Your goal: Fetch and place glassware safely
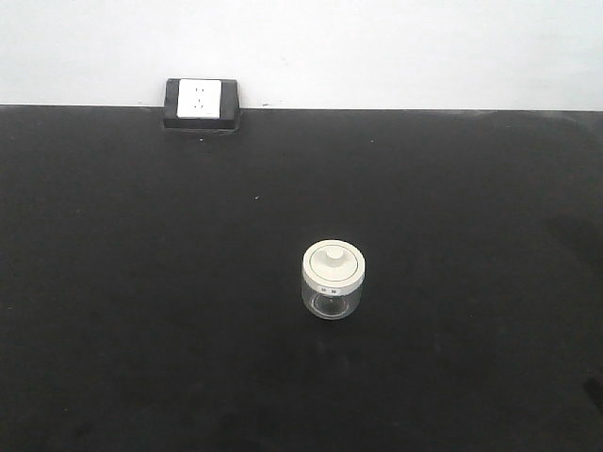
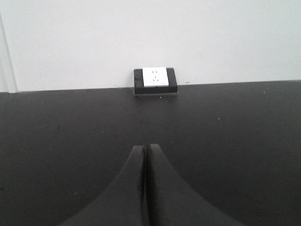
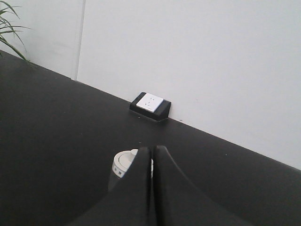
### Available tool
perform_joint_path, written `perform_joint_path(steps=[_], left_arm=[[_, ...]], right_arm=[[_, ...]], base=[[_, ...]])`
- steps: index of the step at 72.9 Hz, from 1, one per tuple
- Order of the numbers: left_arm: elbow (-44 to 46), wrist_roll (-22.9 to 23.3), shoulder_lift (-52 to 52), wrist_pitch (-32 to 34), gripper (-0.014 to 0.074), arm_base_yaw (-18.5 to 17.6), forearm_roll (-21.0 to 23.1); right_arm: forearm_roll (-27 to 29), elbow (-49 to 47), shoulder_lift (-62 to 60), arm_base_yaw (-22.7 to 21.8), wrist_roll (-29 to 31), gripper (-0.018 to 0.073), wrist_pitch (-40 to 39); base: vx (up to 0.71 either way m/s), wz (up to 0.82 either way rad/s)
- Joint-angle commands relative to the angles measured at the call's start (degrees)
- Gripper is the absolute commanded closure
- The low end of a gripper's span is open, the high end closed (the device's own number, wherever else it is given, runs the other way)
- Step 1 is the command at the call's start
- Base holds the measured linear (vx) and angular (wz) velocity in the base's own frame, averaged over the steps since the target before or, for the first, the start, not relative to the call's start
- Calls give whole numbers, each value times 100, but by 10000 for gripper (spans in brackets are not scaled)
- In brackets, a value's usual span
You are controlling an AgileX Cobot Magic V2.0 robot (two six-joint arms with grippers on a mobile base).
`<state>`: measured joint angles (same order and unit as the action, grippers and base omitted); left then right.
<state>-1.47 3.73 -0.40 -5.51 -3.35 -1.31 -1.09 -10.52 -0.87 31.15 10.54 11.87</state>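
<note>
One glass jar [image 1: 333,280] with cream-white knobbed lid, upright on black tabletop [image 1: 141,311], a little right of centre, nearer than the middle. One black-framed white socket [image 1: 201,102] at far edge, left of centre, against plain white wall [image 1: 396,47], well apart from jar. Green plant leaves [image 3: 8,28] at far left in right wrist view. Left pincer [image 2: 145,151] closed tight, gripping nothing, aimed toward socket. Right pincer [image 3: 151,150] likewise pressed closed, empty, tips overlapping jar's right side in view; contact unclear.

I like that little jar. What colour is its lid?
Cream-white lid, seen best in the front-facing view.
</note>
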Motion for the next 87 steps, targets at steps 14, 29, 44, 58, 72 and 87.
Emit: perform_joint_path(steps=[14,29,44,58,72,87], left_arm=[[-175,38,-105,652,603,-33,43],[-168,38,-105,604,603,-33,43],[-169,38,-100,604,603,-33,43],[-169,38,-100,604,603,-33,43],[-169,38,-100,604,603,-33,43],[-169,38,-100,604,603,-33,43]], right_arm=[[-62,-161,19,-10,30,567,-452],[-62,-161,19,-10,30,567,-452],[-62,-161,19,-10,30,567,-452],[-62,-161,19,-10,30,567,-452],[-62,-161,19,-10,30,567,-452],[-62,-161,19,-10,30,567,-452]], base=[[0,0],[0,0],[0,0],[0,0],[0,0],[0,0]])
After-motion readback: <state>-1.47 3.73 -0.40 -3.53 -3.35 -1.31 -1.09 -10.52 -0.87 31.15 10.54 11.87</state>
